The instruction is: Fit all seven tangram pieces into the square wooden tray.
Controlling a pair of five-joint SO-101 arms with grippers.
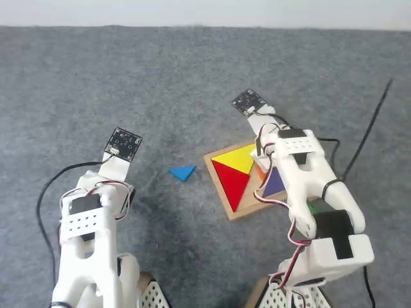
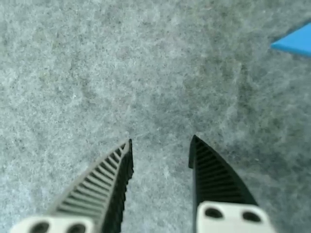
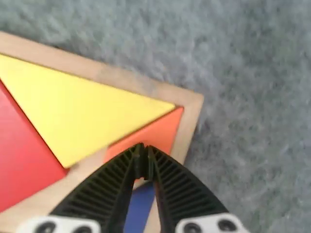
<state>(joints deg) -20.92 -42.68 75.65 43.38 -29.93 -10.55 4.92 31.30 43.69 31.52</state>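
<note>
The square wooden tray [image 1: 219, 187] lies right of centre on the grey carpet. It holds a yellow triangle [image 1: 236, 156], a red triangle [image 1: 231, 181], an orange piece [image 3: 158, 132] and a dark blue piece [image 1: 275, 183]. My right gripper [image 3: 144, 149] is shut with nothing in it, its tips over the orange piece near the tray's corner [image 3: 190, 104]. A small light blue triangle [image 1: 183, 172] lies loose on the carpet left of the tray. My left gripper [image 2: 160, 145] hangs open over bare carpet, with the light blue triangle [image 2: 295, 41] off to one side.
A bit of green [image 1: 313, 206] shows beside the right arm at the tray's near side. A black cable [image 1: 369, 131] runs across the carpet at the right. Bare carpet stretches behind and to the left of the tray.
</note>
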